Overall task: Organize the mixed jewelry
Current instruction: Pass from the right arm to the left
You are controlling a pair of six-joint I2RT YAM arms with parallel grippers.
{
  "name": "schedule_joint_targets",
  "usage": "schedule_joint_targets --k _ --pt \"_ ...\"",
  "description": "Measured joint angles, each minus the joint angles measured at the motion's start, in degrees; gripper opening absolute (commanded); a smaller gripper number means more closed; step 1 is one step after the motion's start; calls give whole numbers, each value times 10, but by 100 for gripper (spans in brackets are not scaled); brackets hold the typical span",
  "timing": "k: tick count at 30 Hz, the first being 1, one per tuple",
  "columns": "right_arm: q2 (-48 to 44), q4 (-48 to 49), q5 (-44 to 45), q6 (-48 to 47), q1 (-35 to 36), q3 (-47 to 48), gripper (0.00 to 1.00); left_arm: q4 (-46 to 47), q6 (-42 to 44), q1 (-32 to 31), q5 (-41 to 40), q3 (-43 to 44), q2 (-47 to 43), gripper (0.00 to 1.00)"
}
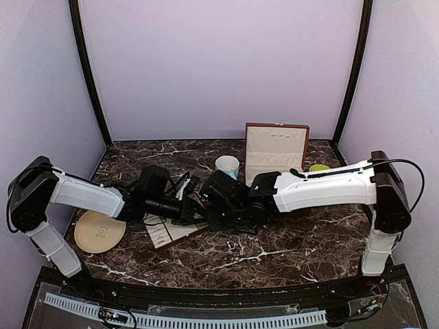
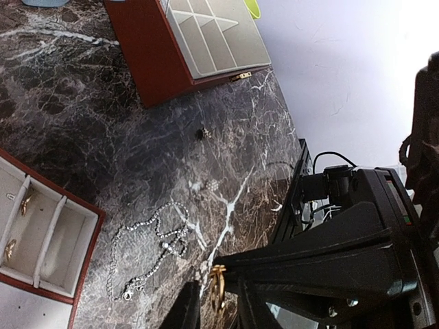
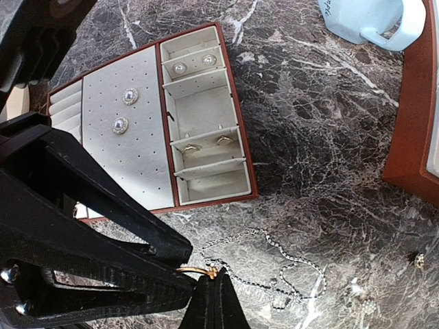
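Right wrist: gold ring (image 3: 197, 271) btwn right claw (image 3: 203, 275) tips, chain (image 3: 240, 235) nearby

studs (image 3: 130, 96) in tray (image 3: 147, 164) slots, chain (image 3: 264, 233) on table (image 3: 329, 137) beside tray (mug (image 3: 370, 20) farther back)

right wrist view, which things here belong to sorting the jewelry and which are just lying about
Belongs to the job: gold ring, chain, loose stud, slotted tray, red-brown box.
Just lying about: blue mug; in the top view also a tan plate and a green object.
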Motion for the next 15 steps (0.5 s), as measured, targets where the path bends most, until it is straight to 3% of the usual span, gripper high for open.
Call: schedule_joint_targets --k 15 --pt "0 0 -2 0 -1 0 0 -7 12 -3 0 7 8 0"
